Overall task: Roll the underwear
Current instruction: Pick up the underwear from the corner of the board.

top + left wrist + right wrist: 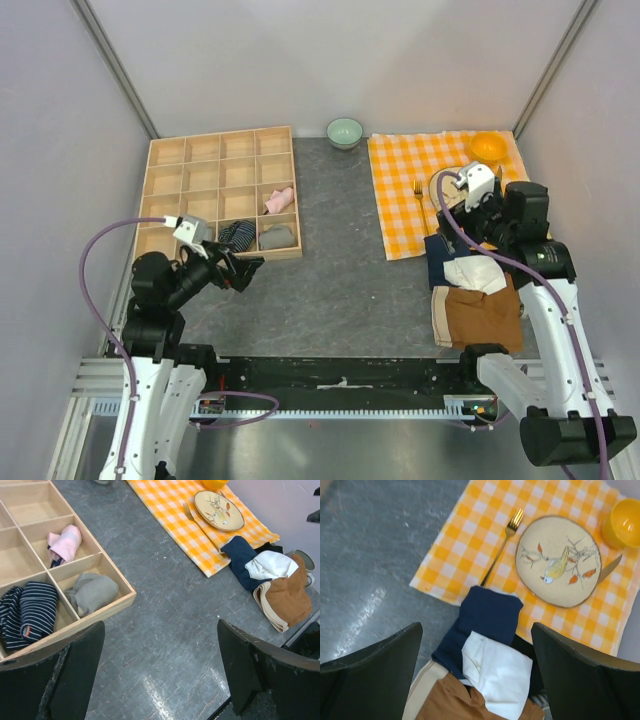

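Note:
A pile of underwear lies at the table's right near edge. The rust-brown pair with a tan band [483, 316] is at the front, the cream-white pair [474, 274] lies on it, and a navy garment [441, 247] lies behind. The pile also shows in the left wrist view [287, 592] and the right wrist view [495, 672]. My right gripper [477, 667] is open and empty, hovering behind the white pair. My left gripper [243, 270] is open and empty over bare table beside the wooden tray, far left of the pile.
A wooden compartment tray [166, 172] at the left holds a pink roll [279, 200], a dark striped bundle [236, 235] and a grey roll [277, 236]. An orange-checked cloth [400, 185] carries a plate [558, 560], fork [502, 547] and orange cup [488, 147]. A green bowl [345, 132] stands behind.

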You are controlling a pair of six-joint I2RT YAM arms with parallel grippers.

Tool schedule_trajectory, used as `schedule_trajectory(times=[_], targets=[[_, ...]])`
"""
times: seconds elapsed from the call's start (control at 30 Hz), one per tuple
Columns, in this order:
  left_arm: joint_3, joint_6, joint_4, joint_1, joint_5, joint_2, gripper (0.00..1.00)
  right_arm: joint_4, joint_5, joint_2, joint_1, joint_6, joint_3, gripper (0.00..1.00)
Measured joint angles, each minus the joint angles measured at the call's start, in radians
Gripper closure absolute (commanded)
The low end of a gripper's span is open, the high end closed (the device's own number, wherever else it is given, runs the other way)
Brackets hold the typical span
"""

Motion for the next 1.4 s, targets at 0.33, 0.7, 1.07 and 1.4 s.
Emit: schedule_trajectory(times=[0.33,0.7,1.07,1.4], targets=[[-0.082,-0.042,0.132,-0.030,0.008,0.004,0.02,-0.097,0.190,0.171,-0.013,-0.179,-0.106,0.10],[-0.095,-0.045,0.158,-0.032,0.006,-0.011,0.02,-0.242,0.049,0.326,-0.003,-0.394,-0.157,0.44],[-0.096,-0.045,0.167,-0.032,0.006,-0.011,0.02,-0.291,0.013,0.312,0.173,-0.483,-0.221,0.51],[-0.096,-0.045,0.168,-0.032,0.006,-0.011,0.02,-0.403,0.030,0.185,0.270,-0.654,-0.375,0.49]])
